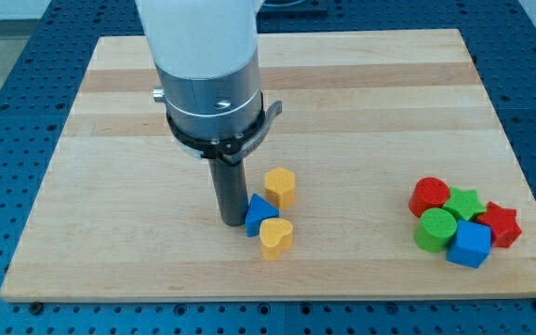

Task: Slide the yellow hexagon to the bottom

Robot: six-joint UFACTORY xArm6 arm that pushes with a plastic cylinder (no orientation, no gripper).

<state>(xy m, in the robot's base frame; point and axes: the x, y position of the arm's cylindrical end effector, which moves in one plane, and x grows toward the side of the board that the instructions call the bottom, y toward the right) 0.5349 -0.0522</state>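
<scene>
The yellow hexagon (280,186) sits near the board's middle, a little below centre. A blue triangle (260,214) lies just below and left of it, and a yellow heart (275,237) lies below the triangle, touching it. My tip (232,221) stands at the blue triangle's left side, touching or almost touching it, and to the lower left of the yellow hexagon. The arm's white and grey body rises above the tip and hides the board behind it.
A cluster at the view's right holds a red cylinder-like block (429,196), a green star (463,202), a red star (499,224), a green cylinder (435,230) and a blue cube (470,244). The wooden board (110,233) lies on a blue table.
</scene>
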